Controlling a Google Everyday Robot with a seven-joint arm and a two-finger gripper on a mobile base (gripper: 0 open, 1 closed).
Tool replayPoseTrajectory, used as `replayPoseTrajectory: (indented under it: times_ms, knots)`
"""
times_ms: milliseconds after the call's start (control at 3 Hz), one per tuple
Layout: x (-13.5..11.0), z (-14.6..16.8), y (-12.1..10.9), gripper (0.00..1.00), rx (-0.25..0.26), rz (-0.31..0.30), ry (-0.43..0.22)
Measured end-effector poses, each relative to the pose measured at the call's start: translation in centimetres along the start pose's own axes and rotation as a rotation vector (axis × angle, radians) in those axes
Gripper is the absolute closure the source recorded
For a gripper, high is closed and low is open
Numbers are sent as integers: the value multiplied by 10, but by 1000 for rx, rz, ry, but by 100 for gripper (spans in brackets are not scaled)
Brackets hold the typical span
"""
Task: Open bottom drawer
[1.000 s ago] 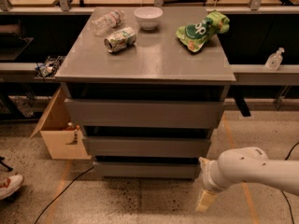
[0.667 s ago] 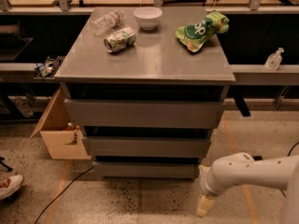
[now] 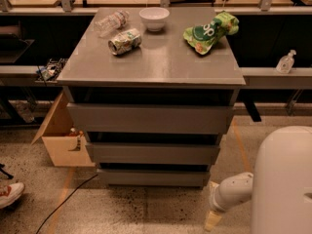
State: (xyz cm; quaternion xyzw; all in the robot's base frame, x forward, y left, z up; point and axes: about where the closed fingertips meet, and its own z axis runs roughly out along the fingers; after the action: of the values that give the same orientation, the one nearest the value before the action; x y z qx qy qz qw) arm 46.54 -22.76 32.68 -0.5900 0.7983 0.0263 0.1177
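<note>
- The bottom drawer (image 3: 153,177) is the lowest and narrowest-looking of three grey fronts on the cabinet, just above the speckled floor (image 3: 146,211). Its flat panel looks pushed in, though from this high angle that is hard to confirm.
- A dark gap separates it from the middle drawer (image 3: 153,153), and the widest, top drawer (image 3: 148,118) sits above that.
- The gripper (image 3: 213,221) hangs low beside the cabinet's front right corner, near the right end of the bottom drawer but apart from it. Its pale tip points down toward the floor.
- It has hold of nothing that can be seen, and it is fully open.
- The white arm (image 3: 285,179) fills the lower right corner, with a rounded wrist segment (image 3: 234,191) leading down to the gripper.
- On the cabinet top (image 3: 156,65) are a white bowl (image 3: 154,18), a clear plastic bottle (image 3: 111,23) lying on its side, a crushed can (image 3: 125,41) just in front of the bottle, and a green snack bag (image 3: 210,30) toward the right rear.
- An open cardboard box (image 3: 61,138) stands on the floor against the cabinet's left side.
- A dark cable (image 3: 63,204) runs across the floor from under the cabinet, and a shoe (image 3: 9,194) shows at the left edge.
- A small pump bottle (image 3: 285,62) stands on the shelf at the right.
</note>
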Motion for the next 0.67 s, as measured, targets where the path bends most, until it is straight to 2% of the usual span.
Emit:
replayPoseTrajectory:
  times_ms: [333, 667]
  knots:
    - [4, 29, -4, 0, 32, 50, -64]
    - [-5, 58, -7, 0, 39, 95, -144]
